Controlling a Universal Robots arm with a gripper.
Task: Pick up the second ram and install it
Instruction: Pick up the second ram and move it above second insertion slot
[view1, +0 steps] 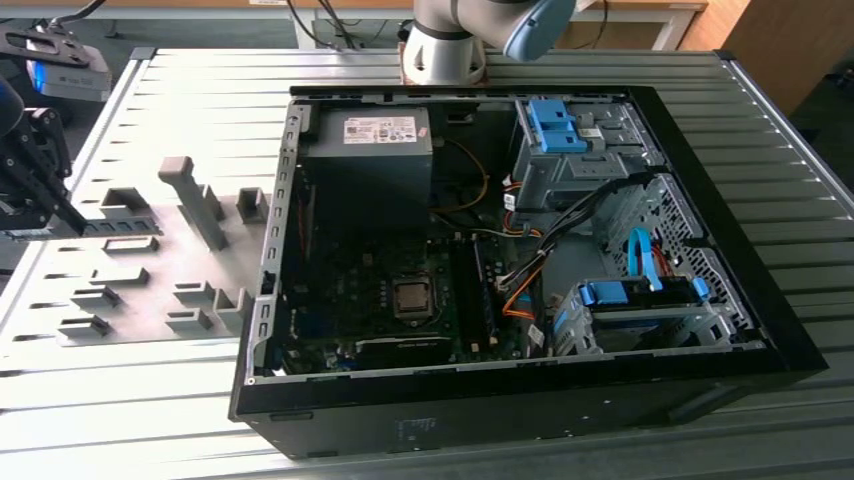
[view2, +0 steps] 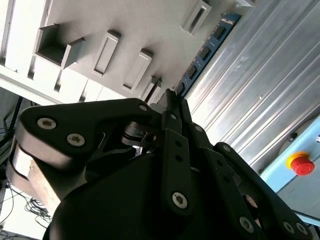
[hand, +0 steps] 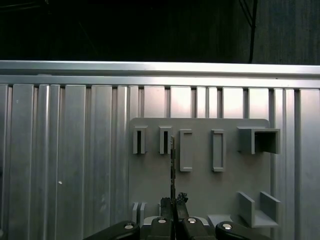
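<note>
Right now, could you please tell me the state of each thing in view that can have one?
slim dark green-blue memory stick: held at one end in the jaws
black gripper: jaws shut on the stick
gray plastic holder plate: slots in sight empty
black computer case: lying on its side, open, side panel off

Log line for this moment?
gripper: shut on ram | ram: edge-on over holder plate | case: open, ram not in it
</note>
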